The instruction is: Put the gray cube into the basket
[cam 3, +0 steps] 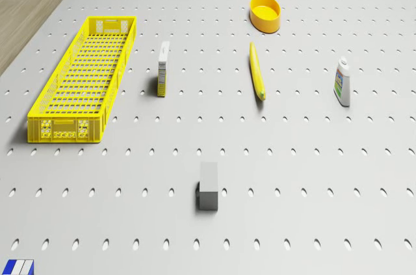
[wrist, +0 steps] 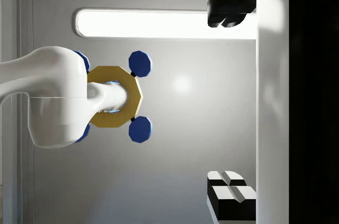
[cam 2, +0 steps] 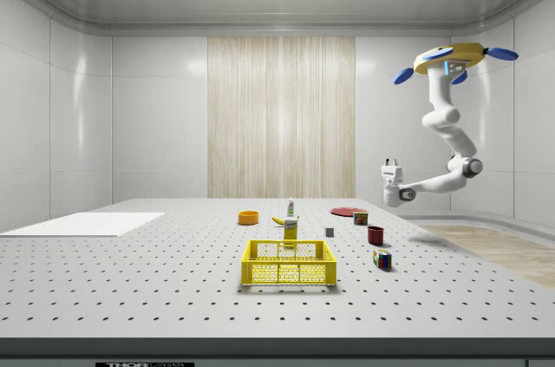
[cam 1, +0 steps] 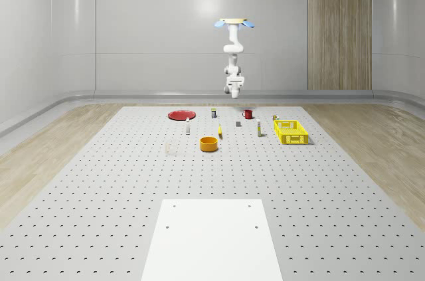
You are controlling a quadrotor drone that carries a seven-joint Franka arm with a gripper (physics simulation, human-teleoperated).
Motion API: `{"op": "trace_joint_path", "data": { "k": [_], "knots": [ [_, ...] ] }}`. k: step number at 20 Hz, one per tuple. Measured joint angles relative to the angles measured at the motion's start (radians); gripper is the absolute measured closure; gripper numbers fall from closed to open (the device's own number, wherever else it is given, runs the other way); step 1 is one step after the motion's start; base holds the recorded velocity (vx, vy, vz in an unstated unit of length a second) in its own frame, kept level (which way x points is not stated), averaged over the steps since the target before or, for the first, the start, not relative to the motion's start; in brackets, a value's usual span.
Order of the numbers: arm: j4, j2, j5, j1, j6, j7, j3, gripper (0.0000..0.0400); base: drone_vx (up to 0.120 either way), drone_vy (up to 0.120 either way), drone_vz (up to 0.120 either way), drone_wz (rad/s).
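Note:
The gray cube (cam 3: 208, 187) is a small block lying on the perforated table, also seen as a gray cube (cam 1: 238, 123) and gray cube (cam 2: 329, 232). The yellow mesh basket (cam 3: 81, 80) stands apart from it, toward the whole-scene view's right as basket (cam 1: 290, 131) and nearest the camera as basket (cam 2: 289, 263). The drone (cam 2: 451, 59) hovers high over the table's far part, beyond the cube. Its arm hangs down and bends back, so my gripper (cam 2: 392, 162) points upward, well above the cube. In the wrist view my gripper (wrist: 230, 102) faces the drone, fingers wide apart and holding nothing.
Around the cube lie a banana (cam 3: 257, 70), a small carton (cam 3: 163, 69), a white bottle (cam 3: 342, 81) and an orange bowl (cam 3: 265, 13). A red mug (cam 2: 375, 235), a colored puzzle cube (cam 2: 381, 258), a can (cam 2: 360, 218) and a red plate (cam 1: 180, 115) stand on the table's far part.

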Motion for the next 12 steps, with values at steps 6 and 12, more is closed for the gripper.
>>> {"op": "trace_joint_path", "data": {
  "k": [6,12],
  "knots": [
    [-0.003,-0.003,-0.003,-0.001,0.004,0.000,0.002,0.0000,0.120,0.000,0.000,0.000],
    [-0.006,-0.006,-0.010,-0.003,0.009,0.001,0.008,0.0000,0.120,0.000,0.000,0.000]
  ]
}}
